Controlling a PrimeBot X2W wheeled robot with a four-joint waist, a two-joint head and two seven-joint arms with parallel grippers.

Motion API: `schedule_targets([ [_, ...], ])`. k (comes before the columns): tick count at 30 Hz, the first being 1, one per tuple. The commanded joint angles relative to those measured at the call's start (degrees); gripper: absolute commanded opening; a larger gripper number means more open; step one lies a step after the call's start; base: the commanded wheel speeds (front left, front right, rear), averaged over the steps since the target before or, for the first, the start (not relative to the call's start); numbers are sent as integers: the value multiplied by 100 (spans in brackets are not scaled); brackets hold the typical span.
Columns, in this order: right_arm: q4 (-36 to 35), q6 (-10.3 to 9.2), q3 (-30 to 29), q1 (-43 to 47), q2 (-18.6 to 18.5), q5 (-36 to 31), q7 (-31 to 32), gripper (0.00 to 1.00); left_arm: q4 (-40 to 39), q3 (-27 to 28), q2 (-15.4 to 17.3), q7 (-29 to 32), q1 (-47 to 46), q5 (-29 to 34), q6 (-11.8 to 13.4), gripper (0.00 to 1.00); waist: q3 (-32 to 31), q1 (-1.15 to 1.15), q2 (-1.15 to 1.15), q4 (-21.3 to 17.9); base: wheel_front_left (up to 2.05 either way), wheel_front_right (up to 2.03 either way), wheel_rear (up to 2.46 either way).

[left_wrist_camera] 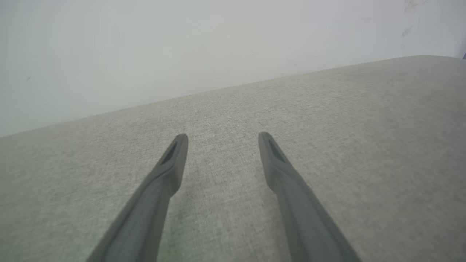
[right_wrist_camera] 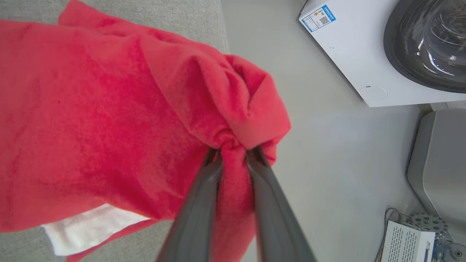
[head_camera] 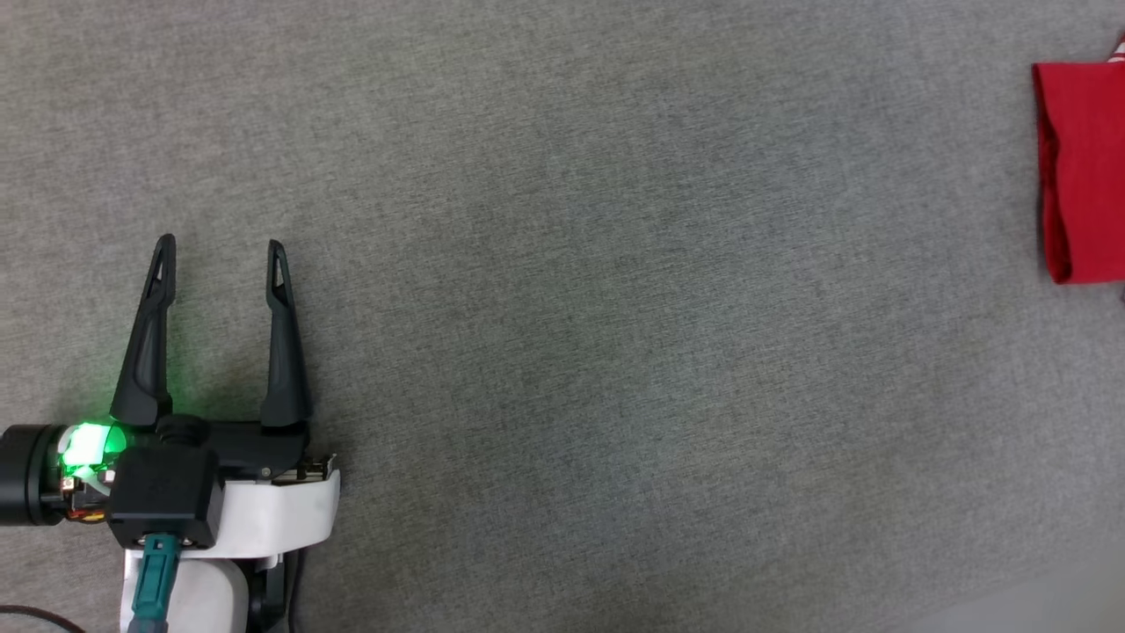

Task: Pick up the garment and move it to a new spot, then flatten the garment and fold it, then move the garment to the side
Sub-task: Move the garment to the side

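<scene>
The garment (head_camera: 1083,171), a red T-shirt, lies folded at the far right edge of the grey fabric surface in the head view. In the right wrist view the garment (right_wrist_camera: 91,120) is bunched between the two dark fingers, and my right gripper (right_wrist_camera: 233,151) is shut on its red cloth; a white sleeve part (right_wrist_camera: 87,229) shows beneath. My left gripper (head_camera: 220,251) stands open at the lower left of the head view, far from the garment, with nothing between its fingers. The left wrist view has the same gripper (left_wrist_camera: 222,138) open over bare grey fabric.
The grey fabric surface (head_camera: 615,352) stretches across the head view. Beyond its edge, the right wrist view has a pale floor (right_wrist_camera: 327,145), a white washing machine (right_wrist_camera: 367,51), a grey bin (right_wrist_camera: 440,163) and a small device with cables (right_wrist_camera: 411,240). A white wall (left_wrist_camera: 182,47) stands behind the surface.
</scene>
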Motion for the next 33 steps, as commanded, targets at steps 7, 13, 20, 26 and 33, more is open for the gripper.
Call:
schedule_targets([
  [7, 537, -7, -251, -267, 273, -640, -449, 100, 165, -81, -96, 11, 33, -71, 105, 100, -329, -1, 0, 179, 0, 0, 0],
  [13, 609, -6, -465, -275, 153, -1268, -1078, 100, 283, -172, -302, -2, 239, -149, 175, 100, -1031, -1, 0, 408, 0, 0, 0],
  [20, 315, -7, -951, -338, 284, -2110, -2730, 100, 381, -153, -526, -2, 587, -236, 195, 100, -1743, -1, 0, 762, 0, 0, 0],
  [26, 92, -7, -1297, -240, 1027, -2878, -4032, 100, 514, -113, -655, -2, 819, -240, 158, 100, -2183, -1, 0, 1039, 0, 0, 0],
  [33, -802, -6, -1258, 283, 2227, -3157, -4377, 100, 681, -54, -754, -2, 1047, -227, 77, 100, -2580, -1, 0, 1282, 0, 0, 0],
])
